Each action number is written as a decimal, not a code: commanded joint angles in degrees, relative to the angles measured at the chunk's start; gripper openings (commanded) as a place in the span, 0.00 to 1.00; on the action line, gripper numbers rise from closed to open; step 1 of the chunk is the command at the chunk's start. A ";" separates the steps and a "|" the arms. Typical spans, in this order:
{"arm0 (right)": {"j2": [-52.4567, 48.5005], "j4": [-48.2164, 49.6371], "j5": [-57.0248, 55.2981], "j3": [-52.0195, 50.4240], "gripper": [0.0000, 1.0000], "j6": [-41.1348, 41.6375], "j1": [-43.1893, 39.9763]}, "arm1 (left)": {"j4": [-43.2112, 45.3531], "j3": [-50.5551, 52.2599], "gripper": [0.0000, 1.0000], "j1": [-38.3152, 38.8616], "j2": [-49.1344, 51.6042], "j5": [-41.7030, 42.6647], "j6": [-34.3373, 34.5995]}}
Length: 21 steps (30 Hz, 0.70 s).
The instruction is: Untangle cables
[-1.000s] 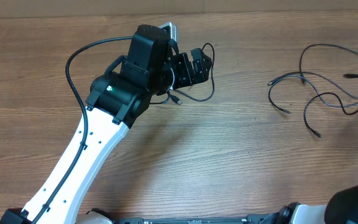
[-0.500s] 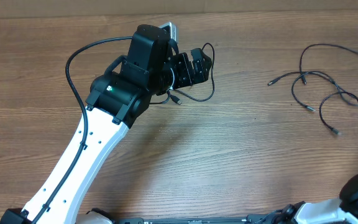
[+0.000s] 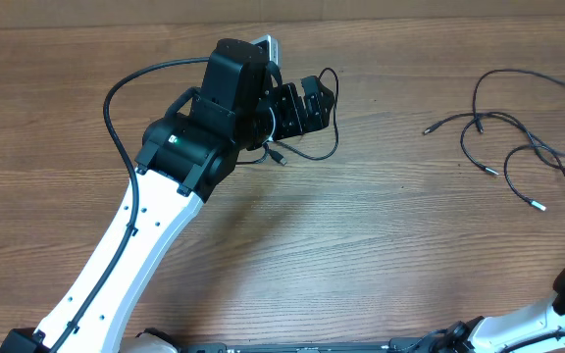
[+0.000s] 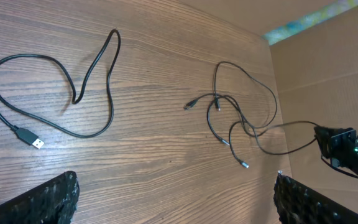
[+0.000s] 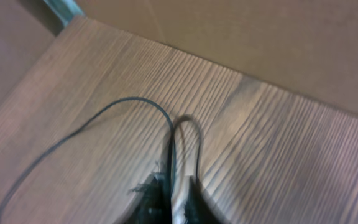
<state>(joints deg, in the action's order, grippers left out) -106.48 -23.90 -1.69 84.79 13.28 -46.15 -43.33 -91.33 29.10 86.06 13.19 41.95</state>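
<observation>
Toward the right side of the wooden counter [image 3: 390, 226], the tangled cables [image 3: 479, 126] are lying spread in loose loops, crossing one another at several spots, with several small plug ends pointing outward. One strand [image 5: 135, 98] is running off toward the right claw [image 4: 347, 146], which is sitting out by the counter's edge. Its wrist view is coming through badly blurred: the strand is curving over the wood and running down to the fingertips, and I cannot tell whether the claw is pinching it or parted. Near the counter's middle, the left claw [image 4: 174, 186] is hovering with its fingers [image 4: 48, 199] spread wide, gripping nothing. Below it a separate black cord [image 4: 74, 99] is lying in an open curl, well apart from the tangle, its silver-tipped plug [image 4: 36, 143] resting flat on the wood.
</observation>
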 commanded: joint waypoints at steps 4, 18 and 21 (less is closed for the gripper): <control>-0.37 0.37 0.33 1.05 1.00 -0.07 -0.52 | 0.02 -0.15 1.00 -0.22 0.50 -0.55 -0.85; -0.31 -5.31 11.02 1.09 1.00 0.15 -0.52 | 0.02 -0.15 1.00 -0.22 0.50 -0.55 -0.85; 0.42 -4.44 15.06 1.14 1.00 0.17 -0.52 | 0.02 -0.15 1.00 -0.22 0.50 -0.55 -0.85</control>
<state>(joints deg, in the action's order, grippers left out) -106.52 -29.32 6.85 84.79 13.34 -46.46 -43.33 -91.33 29.10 86.06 13.19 41.95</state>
